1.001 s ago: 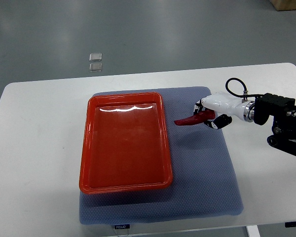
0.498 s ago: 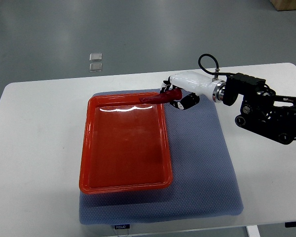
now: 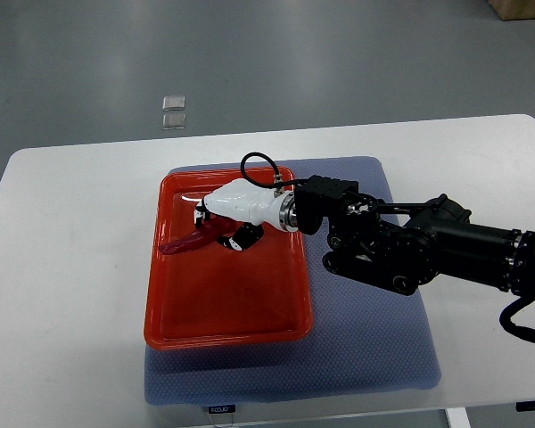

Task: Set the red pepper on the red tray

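From above, the right hand (image 3: 221, 228) is reaching in from the right, gripping a red pepper (image 3: 189, 241) in curled fingers. The pepper is hanging over the left part of the red tray (image 3: 227, 334), which is sitting on a blue mat (image 3: 374, 348) on a white table (image 3: 71, 267).

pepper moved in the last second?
Yes. The red pepper, held by the right hand, went left from over the blue mat to over the red tray.
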Motion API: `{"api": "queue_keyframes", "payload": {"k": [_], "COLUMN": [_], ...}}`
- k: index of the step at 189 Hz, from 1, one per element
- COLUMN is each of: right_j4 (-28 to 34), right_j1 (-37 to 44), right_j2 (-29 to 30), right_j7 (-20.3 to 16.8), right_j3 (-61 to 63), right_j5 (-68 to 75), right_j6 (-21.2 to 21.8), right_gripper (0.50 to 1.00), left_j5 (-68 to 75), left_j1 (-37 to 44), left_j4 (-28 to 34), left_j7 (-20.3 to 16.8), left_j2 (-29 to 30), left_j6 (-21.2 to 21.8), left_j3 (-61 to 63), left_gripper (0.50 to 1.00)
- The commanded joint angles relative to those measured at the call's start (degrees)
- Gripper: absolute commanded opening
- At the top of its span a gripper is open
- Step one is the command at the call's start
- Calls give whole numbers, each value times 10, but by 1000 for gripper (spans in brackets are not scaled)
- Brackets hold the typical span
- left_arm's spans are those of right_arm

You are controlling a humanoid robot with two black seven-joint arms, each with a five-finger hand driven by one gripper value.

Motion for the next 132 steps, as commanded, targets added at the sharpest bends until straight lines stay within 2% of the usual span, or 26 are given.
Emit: {"api": "queue_keyframes", "payload": {"k": [1, 24, 28, 40, 43, 44, 45, 47, 48, 49, 50, 51, 52, 60, 86, 108, 132], "right_j4": [-2, -3, -3, -4, -4, -4, -4, -4, -4, -4, -4, -4, -4, -4, -4, -4, -5], "right_j1": [-3, -3, -3, -2, -2, -2, -2, -2, -2, -2, -2, -2, -2, -1, -3, -5, -23], "right_j2": [3, 3, 3, 2, 2, 2, 2, 2, 2, 2, 2, 2, 2, 2, -5, -19, -54], "right_j7": [1, 0, 0, 0, 0, 0, 0, 0, 0, 0, 0, 0, 0, 0, 0, -1, -1], "right_j3": [-6, -6, -6, -5, -4, -4, -4, -4, -4, -4, -4, -4, -4, -4, 3, 12, 75], "right_j5": [-32, -34, -34, -34, -34, -34, -34, -34, -34, -34, -34, -34, -34, -35, -32, -24, -14], "right_j6": [0, 0, 0, -1, -1, -1, -1, -1, -1, -1, -1, -1, -1, -1, -7, -28, -37], "right_gripper": [500, 500, 521, 625, 678, 678, 713, 713, 747, 748, 778, 778, 805, 864, 879, 887, 889], "left_j5": [0, 0, 0, 0, 0, 0, 0, 0, 0, 0, 0, 0, 0, 0, 0, 0, 0], "left_j1": [0, -1, 0, -1, 0, 0, -1, -1, 0, 0, 0, 0, 0, 0, 0, 0, 0], "left_j4": [0, 0, 0, 0, 0, 0, 0, 0, 0, 0, 0, 0, 0, 0, 0, 0, 0], "left_j7": [0, 0, 1, 0, 0, 0, 0, 0, 0, 0, 1, 1, 0, 0, 0, 0, 0], "left_j2": [0, 0, 0, 0, 0, 0, 0, 0, 0, 0, 0, 0, 0, 0, 0, 0, 0], "left_j6": [0, 0, 0, 0, 0, 0, 0, 0, 0, 0, 0, 0, 0, 0, 0, 0, 0], "left_j3": [0, 0, 0, 0, 0, 0, 0, 0, 0, 0, 0, 0, 0, 0, 0, 0, 0], "left_gripper": [1000, 1000, 1000, 1000, 1000, 1000, 1000, 1000, 1000, 1000, 1000, 1000, 1000, 1000, 1000, 1000, 1000]}}
